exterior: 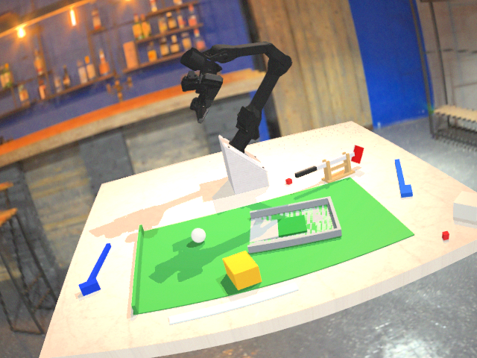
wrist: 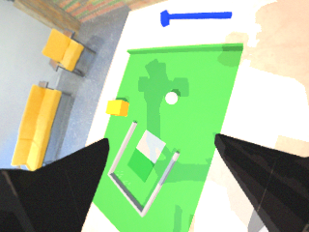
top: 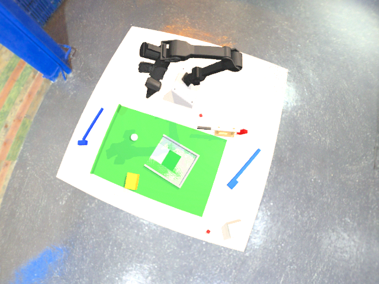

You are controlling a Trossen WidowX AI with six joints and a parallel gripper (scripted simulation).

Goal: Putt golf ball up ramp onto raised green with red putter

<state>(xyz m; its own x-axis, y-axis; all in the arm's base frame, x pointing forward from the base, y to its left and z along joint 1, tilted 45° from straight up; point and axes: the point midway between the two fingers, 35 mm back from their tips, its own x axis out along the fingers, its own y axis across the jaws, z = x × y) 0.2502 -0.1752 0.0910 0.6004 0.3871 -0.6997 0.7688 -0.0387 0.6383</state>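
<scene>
Putter racked, gripper wide open and empty.
Ball (exterior: 198, 235) on the mat (exterior: 346, 227), at 9 o'clock of the walled green (exterior: 291, 225). Red putter (exterior: 327, 162): black grip, white shaft, red head, lying across a wooden stand (exterior: 337, 169) beyond the mat. Gripper (exterior: 200, 111) hangs high, pointing down.

White table (exterior: 162, 192) with green mat (exterior: 346, 227), two blue putters (exterior: 94, 269), red cubes (exterior: 445, 235), putter stand (exterior: 338, 169).
</scene>
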